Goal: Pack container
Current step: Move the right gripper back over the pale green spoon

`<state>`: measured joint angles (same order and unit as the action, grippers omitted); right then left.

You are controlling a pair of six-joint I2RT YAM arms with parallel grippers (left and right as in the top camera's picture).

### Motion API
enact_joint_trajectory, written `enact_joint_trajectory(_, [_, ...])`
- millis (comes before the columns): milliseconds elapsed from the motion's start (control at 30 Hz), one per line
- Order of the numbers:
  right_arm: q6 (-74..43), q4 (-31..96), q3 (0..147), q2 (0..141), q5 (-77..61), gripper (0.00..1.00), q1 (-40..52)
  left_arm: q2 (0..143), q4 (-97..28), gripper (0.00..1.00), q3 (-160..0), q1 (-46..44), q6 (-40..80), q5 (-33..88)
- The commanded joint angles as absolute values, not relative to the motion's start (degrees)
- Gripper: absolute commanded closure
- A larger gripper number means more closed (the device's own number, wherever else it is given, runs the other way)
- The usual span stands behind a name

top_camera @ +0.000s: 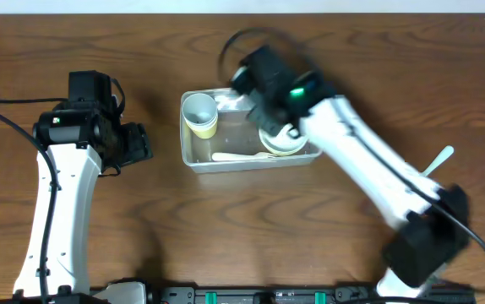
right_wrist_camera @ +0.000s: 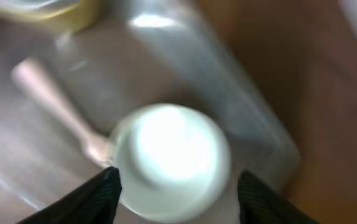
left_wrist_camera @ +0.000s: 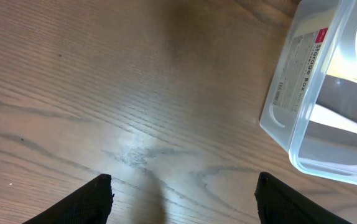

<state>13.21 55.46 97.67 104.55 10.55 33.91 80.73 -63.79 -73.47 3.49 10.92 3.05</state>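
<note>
The container [top_camera: 193,158] sits mid-table [top_camera: 226,236], with the left gripper [top_camera: 138,145] off to its left, apart from it. Inside, a cup [top_camera: 199,114] stands in the far-left corner, a spoon [top_camera: 238,155] lies along the near wall, and a bowl [top_camera: 283,142] rests at the right end, the spoon's tip touching it. The right gripper [top_camera: 264,105] hangs over that bowl. Another utensil [top_camera: 438,160] lies well right of the container.

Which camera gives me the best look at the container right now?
Overhead. It shows the whole container, with a cup, a bowl and a utensil inside, though the right arm covers its far right corner. The left wrist view catches only one labelled end; the right wrist view is blurred and shows only part of the inside.
</note>
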Motion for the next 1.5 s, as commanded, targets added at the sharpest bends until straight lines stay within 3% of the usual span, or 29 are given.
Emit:
enact_joint_trajectory(0, [-8.6,56.8,97.9,95.8,16.4,0.35,25.8,79.9,-63.9,0.26,-73.4,3.5,11.5,3.0])
enact_joint_trajectory(200, [-28.4,66.5,97.8,91.8,11.2,0.37,6.3,79.9,-64.2,0.26,-73.4,3.5,11.5,3.0])
enact_joint_trajectory(267, [-30.6,69.5,97.0,92.4,7.7,0.26,-0.2,79.9,-64.2,0.26,-73.4,3.5,11.5,3.0])
enact_joint_trajectory(300, [-31.1,70.4,96.5,92.8,6.6,0.07,-2.8,79.9,-64.2,0.26,-73.4,3.5,11.5,3.0])
enact_joint_trajectory(333, [-31.5,71.3,95.7,93.2,5.5,0.01,-5.5,79.9,-64.2,0.26,-73.4,3.5,11.5,3.0])
enact_joint_trajectory(533, [-31.9,68.4,84.2,94.6,-1.9,0.01,-15.9,79.9,-64.2,0.26,-73.4,3.5,11.5,3.0])
enact_joint_trajectory(967, [-32.2,47.0,58.3,94.8,-3.1,0.01,-19.6,79.9,-64.2,0.26,-73.4,3.5,11.5,3.0])
enact_joint_trajectory(1467, [-33.7,42.3,54.2,94.8,3.3,0.01,-20.1,79.9,-64.2,0.26,-73.4,3.5,11.5,3.0])
